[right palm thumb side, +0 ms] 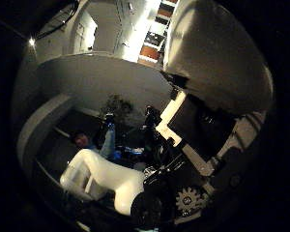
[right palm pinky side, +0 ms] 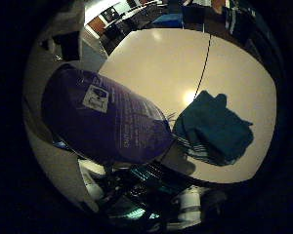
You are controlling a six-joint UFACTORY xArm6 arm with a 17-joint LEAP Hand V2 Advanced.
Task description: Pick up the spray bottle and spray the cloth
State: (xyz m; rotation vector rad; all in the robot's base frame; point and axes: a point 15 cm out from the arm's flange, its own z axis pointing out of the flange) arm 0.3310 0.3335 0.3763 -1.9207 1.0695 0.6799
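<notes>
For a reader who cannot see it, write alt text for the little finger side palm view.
A purple spray bottle with a white label fills much of the view, close to the palm. Beyond it, a crumpled teal cloth lies on a pale table.
</notes>
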